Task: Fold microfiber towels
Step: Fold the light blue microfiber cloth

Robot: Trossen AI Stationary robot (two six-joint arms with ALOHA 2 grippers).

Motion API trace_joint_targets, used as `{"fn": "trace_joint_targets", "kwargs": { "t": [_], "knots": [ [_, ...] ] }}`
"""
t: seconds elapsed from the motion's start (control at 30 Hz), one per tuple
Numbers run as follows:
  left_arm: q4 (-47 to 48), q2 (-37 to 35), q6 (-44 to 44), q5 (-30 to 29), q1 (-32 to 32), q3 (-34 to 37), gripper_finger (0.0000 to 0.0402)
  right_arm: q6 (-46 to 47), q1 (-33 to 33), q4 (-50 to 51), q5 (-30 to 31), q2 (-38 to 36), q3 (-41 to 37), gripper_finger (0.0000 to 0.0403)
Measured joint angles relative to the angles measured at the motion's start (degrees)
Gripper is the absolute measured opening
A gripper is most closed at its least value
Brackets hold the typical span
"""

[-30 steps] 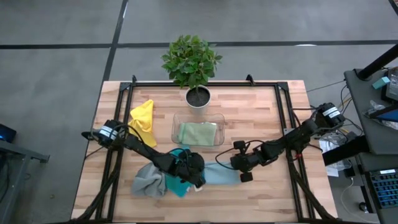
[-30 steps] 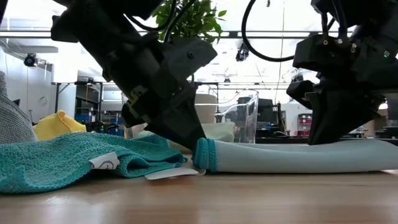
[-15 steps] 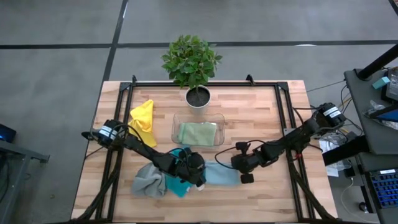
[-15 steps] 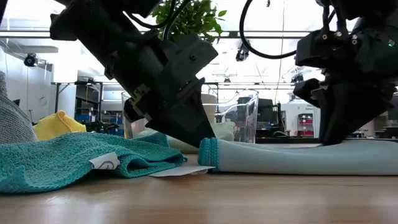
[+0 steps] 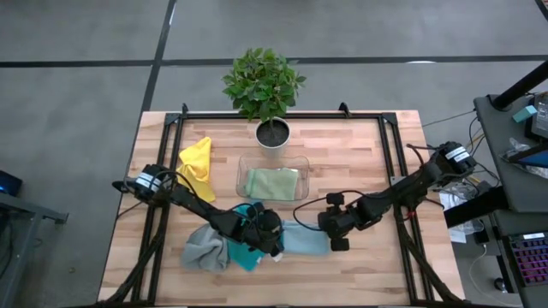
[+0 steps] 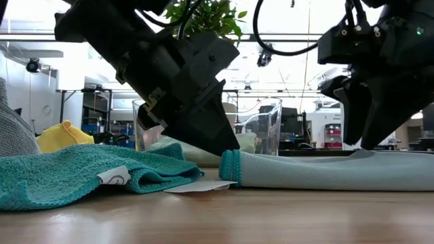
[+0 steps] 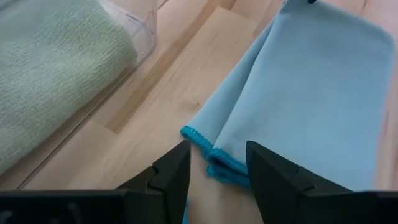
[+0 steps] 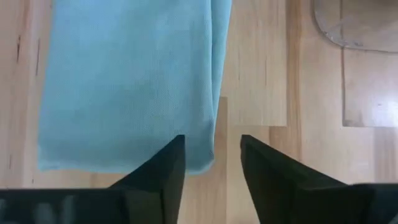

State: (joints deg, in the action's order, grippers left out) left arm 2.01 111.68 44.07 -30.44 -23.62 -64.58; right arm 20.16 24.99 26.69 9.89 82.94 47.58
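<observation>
I have the light blue towel (image 5: 301,238) lying folded flat on the counter (image 5: 360,171), with my left gripper (image 7: 214,163) and right gripper (image 8: 210,155) each poised at an opposite end, fingers apart — placed, I judge, to pinch corners for another fold. Just beside it the teal towel (image 6: 74,177) and grey towel (image 5: 204,247) crowd the left gripper's side, while the sage green towel (image 5: 272,183) sits in the clear tray (image 5: 243,164) and the yellow towel (image 5: 196,167) lies well apart.

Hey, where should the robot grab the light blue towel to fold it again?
Grip the light blue towel at its stitched corner, coming from above on the left gripper's side. It lies flat and already doubled, so only edges offer a pinch; the right gripper could take the opposite end.
</observation>
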Motion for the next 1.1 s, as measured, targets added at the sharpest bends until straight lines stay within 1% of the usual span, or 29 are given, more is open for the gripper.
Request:
{"fn": "trace_joint_targets", "kwargs": {
  "t": [0.13,0.2,0.47,0.57,0.7,0.8,0.9,0.97,1.1],
  "knots": [
    [-0.1,-0.1,-1.3,0.0,0.0,0.0,0.0142,-0.4,0.0,0.5,0.2,0.0,1.5,0.0162],
    [-0.1,-0.1,-1.3,0.0,0.0,0.0,0.0151,-0.5,0.0,0.4,0.2,0.0,2.0,0.0165],
    [-0.2,-0.5,-1.1,1.6,0.0,-1.0,0.0222,-0.1,0.0,-1.5,0.2,0.0,2.8,0.0167],
    [-0.1,-1.4,-2.5,3.6,-0.1,-1.6,0.0238,0.0,0.0,-2.6,0.5,0.0,2.8,0.0167],
    [0.5,-4.0,-5.4,5.6,-0.3,-1.8,0.0242,-1.0,0.0,-9.6,0.9,0.0,1.5,0.0167],
    [2.8,-6.1,-7.2,6.0,-0.5,-1.8,0.0242,-2.4,0.0,-13.8,1.0,0.6,1.0,0.0167],
    [5.2,-7.8,-8.5,6.0,-0.5,-1.8,0.0242,-3.0,-0.2,-17.0,3.7,1.7,1.0,0.0167],
    [5.9,-8.6,-8.5,6.0,-0.5,-1.8,0.0242,-4.1,-0.4,-19.8,5.4,2.8,0.9,0.0166],
    [6.1,-8.7,-8.5,5.7,-0.5,-1.7,0.0242,-6.9,-1.1,-26.8,6.0,6.5,0.9,0.0163]
  ]
}}
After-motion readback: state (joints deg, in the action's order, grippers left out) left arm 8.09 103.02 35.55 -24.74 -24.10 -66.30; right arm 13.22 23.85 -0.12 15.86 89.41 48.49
